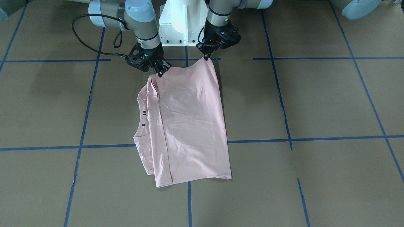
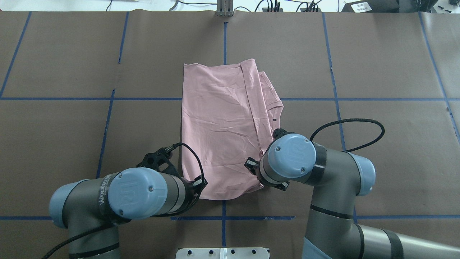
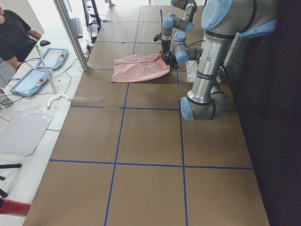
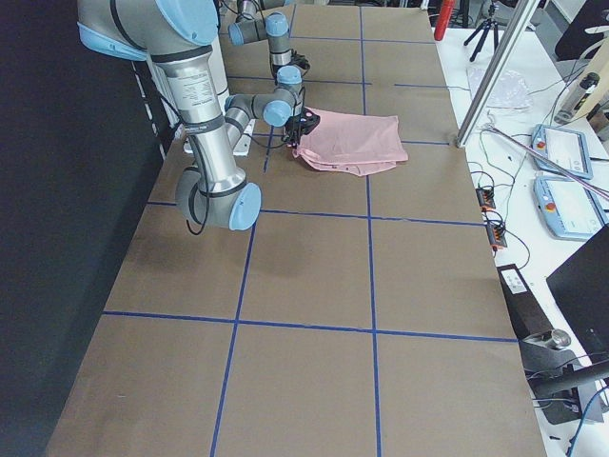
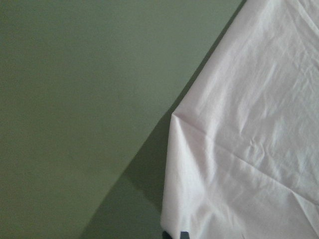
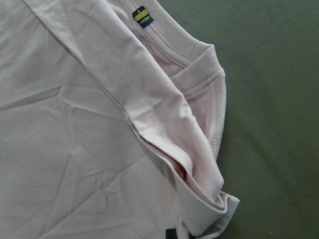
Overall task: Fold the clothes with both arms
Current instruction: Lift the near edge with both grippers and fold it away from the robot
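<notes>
The pale pink T-shirt (image 1: 189, 126) lies folded lengthwise on the brown table, plain side up, its neckline (image 1: 140, 116) and a small label (image 6: 143, 16) showing along one long edge. Both grippers hold the end nearest the robot base. My left gripper (image 1: 206, 57) is shut on one corner of that end, lifting it slightly. My right gripper (image 1: 160, 73) is shut on the other corner, where the layers bunch. In the overhead view the T-shirt (image 2: 219, 126) is partly covered by both wrists, which hide the fingers. The wrist views show cloth (image 5: 249, 149) running down to the fingertips.
The white pedestal base (image 1: 181, 22) stands just behind the grippers. Blue tape lines (image 1: 284, 140) grid the brown table. A person (image 3: 14, 33) sits by tablets (image 3: 51, 59) off the table's far side, beside a metal post (image 3: 70, 33).
</notes>
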Tool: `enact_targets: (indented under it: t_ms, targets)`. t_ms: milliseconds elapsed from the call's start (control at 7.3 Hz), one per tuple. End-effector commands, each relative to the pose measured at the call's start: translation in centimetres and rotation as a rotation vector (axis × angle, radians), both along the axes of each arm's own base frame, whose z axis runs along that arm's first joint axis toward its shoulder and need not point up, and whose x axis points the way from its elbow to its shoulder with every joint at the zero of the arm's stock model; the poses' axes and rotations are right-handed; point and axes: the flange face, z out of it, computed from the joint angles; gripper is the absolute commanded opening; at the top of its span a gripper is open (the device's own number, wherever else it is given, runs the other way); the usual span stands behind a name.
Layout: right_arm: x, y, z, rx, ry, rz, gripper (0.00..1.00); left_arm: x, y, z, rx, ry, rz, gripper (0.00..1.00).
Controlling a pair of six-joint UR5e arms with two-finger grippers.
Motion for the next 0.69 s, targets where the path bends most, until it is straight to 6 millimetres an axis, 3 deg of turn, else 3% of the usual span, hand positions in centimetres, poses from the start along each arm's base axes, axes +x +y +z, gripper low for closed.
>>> enact_targets:
  t_ms: [0, 137, 274, 411, 548]
  targets:
    - [3.1, 3.5, -0.8, 0.012, -0.05, -0.045, 0.0, -3.1, 5.6, -3.3, -0.022, 0.018, 0.076, 0.0]
    - [3.1, 4.5, -1.5, 0.016, -0.064, -0.059, 0.0, -2.7, 7.2, -3.4, -0.038, 0.018, 0.098, 0.0]
    - [2.5, 5.1, -1.3, 0.018, -0.059, -0.069, 0.0, -2.7, 7.1, -3.0, -0.039, 0.01, 0.095, 0.0]
    - [1.1, 5.9, -1.1, 0.019, -0.049, -0.085, 0.0, -2.4, 6.9, -2.9, -0.034, 0.004, 0.094, 0.0]
    - [1.1, 5.0, -0.8, 0.036, -0.041, -0.07, 0.0, -1.7, 5.0, -2.0, -0.028, -0.022, 0.062, 0.0]
